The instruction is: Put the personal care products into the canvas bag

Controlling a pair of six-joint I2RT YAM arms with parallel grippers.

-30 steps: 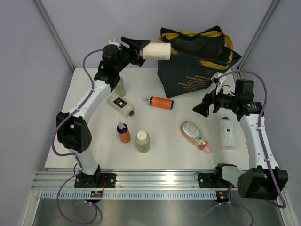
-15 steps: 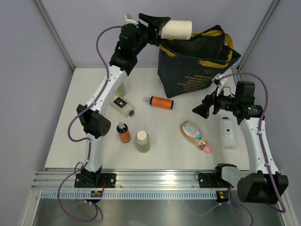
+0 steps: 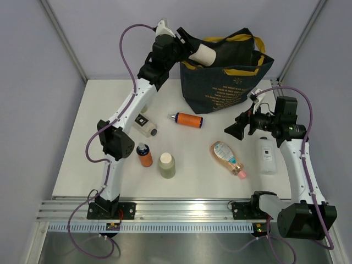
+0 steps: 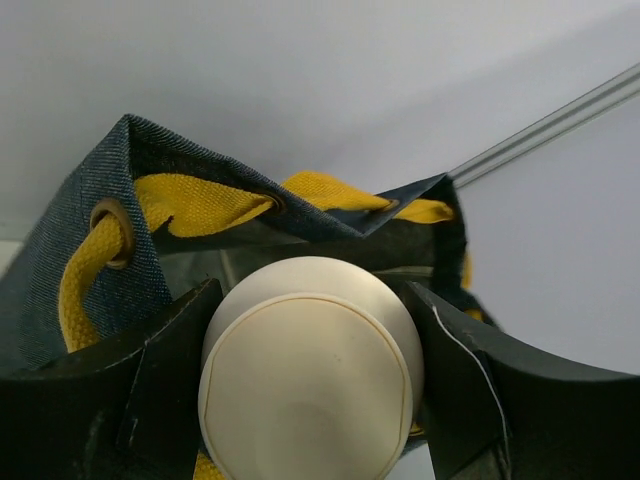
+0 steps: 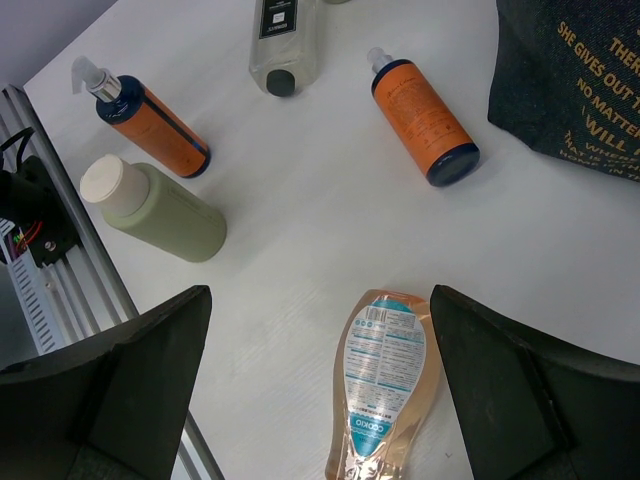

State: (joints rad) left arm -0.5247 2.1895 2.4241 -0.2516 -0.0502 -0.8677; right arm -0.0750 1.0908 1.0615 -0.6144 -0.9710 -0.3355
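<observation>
Left hand [image 3: 193, 47], clenched on cream bottle [image 3: 208, 54], now at canvas bag [image 3: 231, 88] mouth; bottle long axis twd bag interior.

White tabletop [image 3: 192, 184], slotted aluminium rail [image 3: 181, 210] along its near edge, pale grey enclosure walls [image 3: 33, 66]

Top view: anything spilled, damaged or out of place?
Nothing stands out: no spill or damage shows. The bag stands open, left gripper holding a bottle at its mouth.

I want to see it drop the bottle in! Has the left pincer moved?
Yes. The left pincer carried its bottle rightward, from beside the canvas bag to its open mouth.
</observation>
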